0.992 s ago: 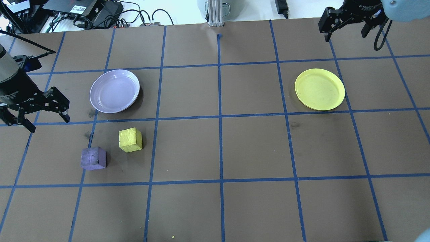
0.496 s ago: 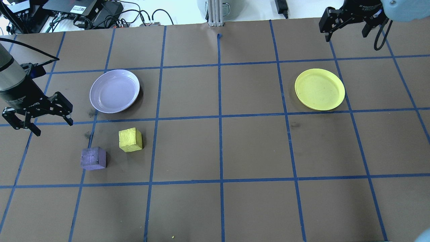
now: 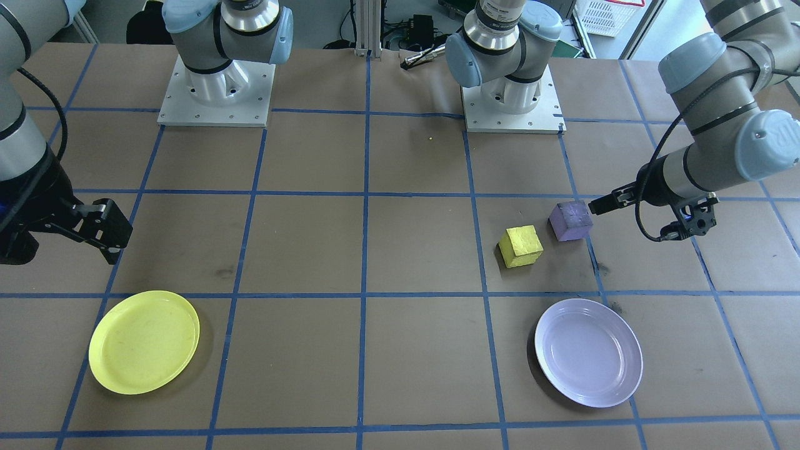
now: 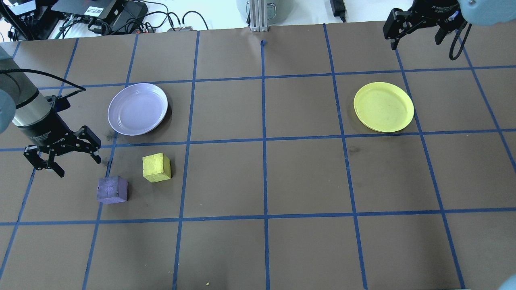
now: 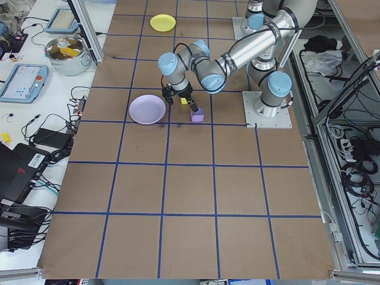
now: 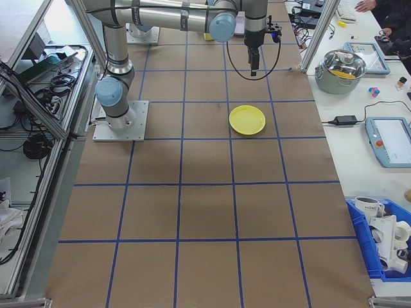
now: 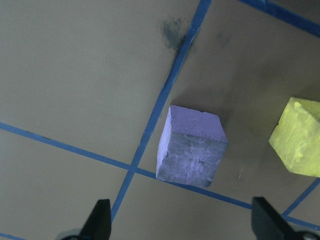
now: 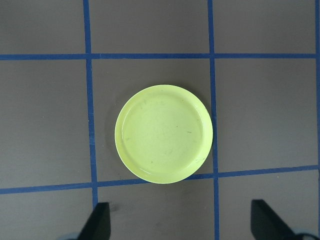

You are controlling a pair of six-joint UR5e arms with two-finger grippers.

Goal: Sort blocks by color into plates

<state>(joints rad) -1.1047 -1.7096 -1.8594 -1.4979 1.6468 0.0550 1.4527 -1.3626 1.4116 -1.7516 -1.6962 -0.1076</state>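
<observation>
Likely light and rigid, the small matte purple cube [image 7: 190, 147] near the tabletop's left edge suits a flat-side pinch; left gripper [image 4: 62, 155] hangs released, empty.

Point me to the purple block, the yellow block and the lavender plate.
purple block [image 4: 112, 189], overhead exterior view, on its top face.
yellow block [image 4: 156, 166], overhead exterior view, on its top face.
lavender plate [image 4: 137, 109], overhead exterior view, on its bare inner floor.
</observation>
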